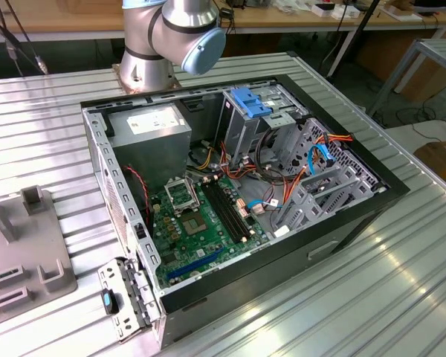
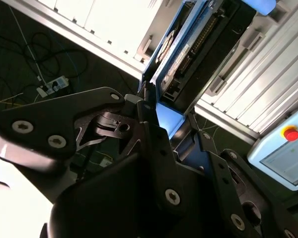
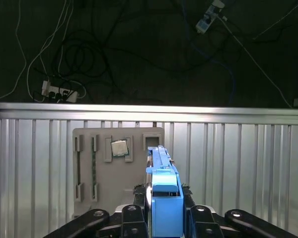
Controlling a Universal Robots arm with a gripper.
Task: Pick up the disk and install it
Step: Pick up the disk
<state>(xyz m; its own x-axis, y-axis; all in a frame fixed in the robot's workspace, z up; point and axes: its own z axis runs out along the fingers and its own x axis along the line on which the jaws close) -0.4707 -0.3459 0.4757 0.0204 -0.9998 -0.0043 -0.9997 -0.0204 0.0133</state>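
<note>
My gripper is shut on the disk, which stands edge-on between the black fingers with its bright blue carrier rail facing the first wrist camera. The second wrist view shows the same disk from the side, a dark body with a blue rail, clamped in the gripper and held off the ribbed metal table. In the exterior view the open computer case lies on the table, with its metal drive cage at the far side.
A blue bracket tops the drive cage, and blue and orange cables run beside it. A grey fixture plate carries a processor chip and a memory stick. The arm's base stands behind the case.
</note>
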